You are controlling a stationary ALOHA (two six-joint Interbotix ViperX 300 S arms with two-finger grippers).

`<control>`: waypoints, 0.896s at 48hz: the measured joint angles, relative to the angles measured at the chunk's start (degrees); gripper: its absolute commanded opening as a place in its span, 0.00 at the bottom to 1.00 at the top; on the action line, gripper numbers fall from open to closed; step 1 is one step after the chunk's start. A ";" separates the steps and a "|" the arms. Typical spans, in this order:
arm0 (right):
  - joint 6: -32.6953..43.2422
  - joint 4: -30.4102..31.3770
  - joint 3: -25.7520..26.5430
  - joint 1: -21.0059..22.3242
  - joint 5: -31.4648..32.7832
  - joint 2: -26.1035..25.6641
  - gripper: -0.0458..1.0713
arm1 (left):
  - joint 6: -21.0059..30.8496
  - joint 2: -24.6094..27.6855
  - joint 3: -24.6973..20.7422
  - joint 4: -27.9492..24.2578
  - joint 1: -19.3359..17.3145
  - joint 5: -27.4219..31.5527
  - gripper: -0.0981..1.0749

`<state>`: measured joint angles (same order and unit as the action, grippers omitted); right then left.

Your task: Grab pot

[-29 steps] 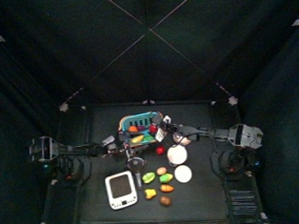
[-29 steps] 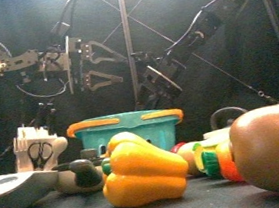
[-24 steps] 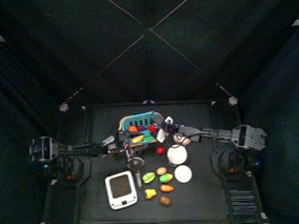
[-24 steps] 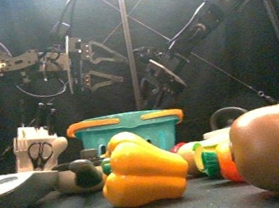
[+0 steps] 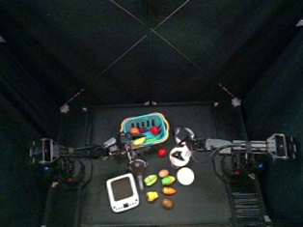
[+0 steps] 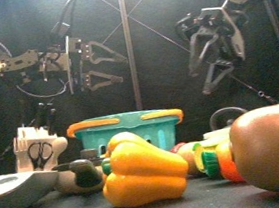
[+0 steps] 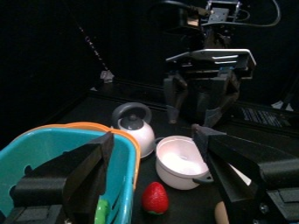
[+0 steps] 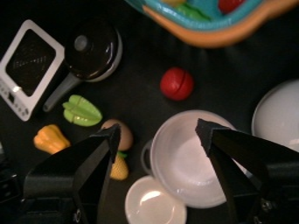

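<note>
Above the tabletop (image 5: 211, 204), my right hand (image 8: 149, 150) hovers with jaws spread wide and empty, directly over the pot (image 8: 193, 168). Approach is the step in hand; next, I judge, comes a straight descent so one jaw passes inside the rim. Pot: white, round, open side up, beside the teal basket (image 7: 52, 149), near a strawberry (image 7: 156, 198). My left hand (image 7: 158, 171), also wide apart, waits just beside the basket.

Pot (image 7: 184, 162) beside basket (image 7: 52, 157); strawberry (image 7: 156, 198) between them.
</note>
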<state>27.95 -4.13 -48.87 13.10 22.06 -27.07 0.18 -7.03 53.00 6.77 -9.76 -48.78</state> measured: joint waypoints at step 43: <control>29.00 15.29 -7.73 0.62 13.18 -1.49 0.93 | 0.00 0.00 -0.09 2.37 0.09 0.00 0.96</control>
<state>56.95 11.16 -56.60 13.71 35.24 -28.56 0.18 -7.03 52.91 9.14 -9.67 -48.78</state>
